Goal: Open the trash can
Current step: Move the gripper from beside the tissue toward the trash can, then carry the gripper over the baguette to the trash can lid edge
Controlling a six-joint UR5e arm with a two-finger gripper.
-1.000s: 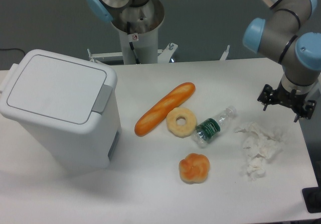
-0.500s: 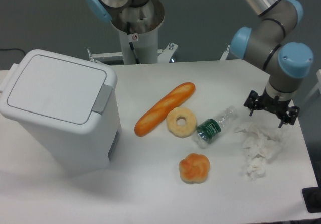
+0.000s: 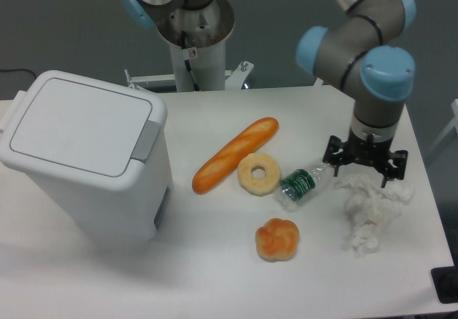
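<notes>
Trash can [image 3: 86,162] sits at the bench's left end, lid flat and closed, grey latch [image 3: 147,139] on the lid's right edge, facing the food. Near to far: round bun [image 3: 276,239] closest to camera, crumpled tissue [image 3: 368,212] at right, then small plastic bottle [image 3: 304,181] and a ring-shaped pastry [image 3: 258,174] mid-bench, baguette [image 3: 235,154] lying diagonally behind them. Claw [image 3: 366,163] hangs over the right side of the bench [image 3: 215,283], just above the gap between bottle and tissue, fingers spread, nothing in them. Key relation: the can lies well apart from the claw, across the bench to the claw's left in this view, with all the food in between. Latch is on the side facing the claw, so my read is a straight traverse leftward above the food reaches it without going round the bin. Lid's long axis runs roughly left to right; hinge looks to be on the far-left edge, can't confirm. Task not started: no contact with the can yet. Risk on the traverse: clipping the baguette if travel height is low.
</notes>
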